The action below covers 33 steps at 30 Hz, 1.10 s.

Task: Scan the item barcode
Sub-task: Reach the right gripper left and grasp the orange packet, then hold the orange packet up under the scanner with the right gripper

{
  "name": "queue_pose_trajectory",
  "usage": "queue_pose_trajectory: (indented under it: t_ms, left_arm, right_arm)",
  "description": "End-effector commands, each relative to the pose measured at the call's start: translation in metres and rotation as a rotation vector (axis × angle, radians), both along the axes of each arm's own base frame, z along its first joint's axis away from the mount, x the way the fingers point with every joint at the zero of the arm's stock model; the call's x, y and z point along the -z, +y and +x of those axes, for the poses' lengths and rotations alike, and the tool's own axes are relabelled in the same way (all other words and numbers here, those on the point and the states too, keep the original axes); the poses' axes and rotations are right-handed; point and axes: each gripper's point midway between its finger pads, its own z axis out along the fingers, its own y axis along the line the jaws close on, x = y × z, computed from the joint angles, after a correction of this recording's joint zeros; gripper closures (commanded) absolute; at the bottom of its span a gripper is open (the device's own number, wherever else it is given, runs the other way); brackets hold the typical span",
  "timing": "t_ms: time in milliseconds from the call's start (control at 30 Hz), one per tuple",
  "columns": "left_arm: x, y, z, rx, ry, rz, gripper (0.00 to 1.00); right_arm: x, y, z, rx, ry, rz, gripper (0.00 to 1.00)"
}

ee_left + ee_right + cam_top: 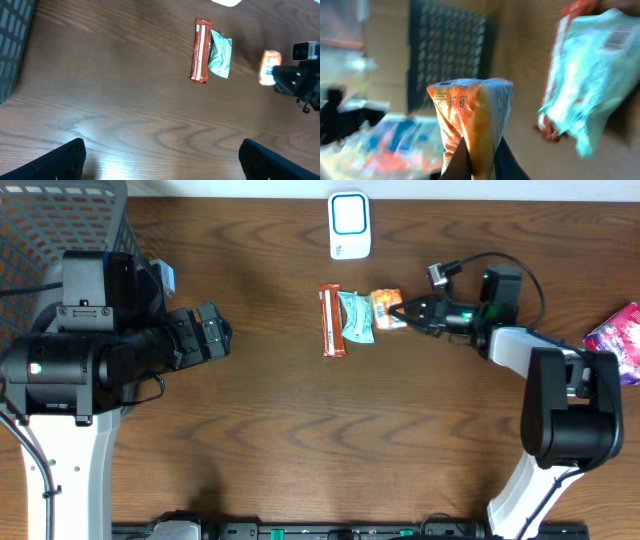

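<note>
Below the scanner (pixel 349 226) on the desk (pixel 300 440), an orange packet (pixel 386 309) is pinched in the right jaws, just beside a teal packet (pixel 355 317) and red bar (pixel 331 320); left jaws stand spread, far left.

Right fingers (pixel 414 310) pinched on orange packet (pixel 386 310), just beside teal packet (pixel 354 317) and red-brown bar (pixel 331 320), middle of bench (pixel 300 430). White scanner (pixel 349 225) at far edge. Left fingers (pixel 218 332) spread, well apart from them.

Glossy dark wood-grain table (pixel 280 430)
</note>
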Motion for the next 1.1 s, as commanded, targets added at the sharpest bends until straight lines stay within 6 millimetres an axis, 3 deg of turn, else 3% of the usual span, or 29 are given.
queue_pose_trajectory:
  t_ms: [0,200,333,367,433,533,633,767,1067]
  left_arm:
    - [-0.005,-0.001,0.001,0.013,-0.018,0.001,0.02]
    - [-0.005,-0.001,0.001,0.013,-0.018,0.001,0.02]
    - [-0.005,-0.001,0.001,0.013,-0.018,0.001,0.02]
    - [-0.005,-0.001,0.001,0.013,-0.018,0.001,0.02]
    - [-0.005,-0.001,0.001,0.013,-0.018,0.001,0.02]
    - [-0.005,-0.001,0.001,0.013,-0.018,0.001,0.02]
    - [-0.005,-0.001,0.001,0.013,-0.018,0.001,0.02]
    - [-0.005,-0.001,0.001,0.013,-0.018,0.001,0.02]
    - [-0.005,-0.001,0.001,0.013,-0.018,0.001,0.02]
  right_arm:
    - [0.021,-0.003,0.032,0.199,0.081,-0.131,0.98]
    - [0.006,-0.018,0.091,0.498,0.059,-0.368,0.99]
    - [-0.004,-0.045,0.114,0.670,0.022,-0.774,0.98]
    - [-0.022,-0.053,0.120,0.730,-0.054,-0.962,0.98]
    - [-0.051,-0.055,0.127,0.793,-0.159,-1.120,0.99]
    - [-0.092,-0.044,0.136,0.861,-0.308,-1.219,0.99]
    - [-0.116,-0.023,0.145,0.877,-0.434,-1.231,0.99]
    - [-0.118,-0.010,0.158,0.899,-0.475,-1.223,0.99]
    - [-0.094,0.021,0.201,0.796,-0.450,-1.219,0.99]
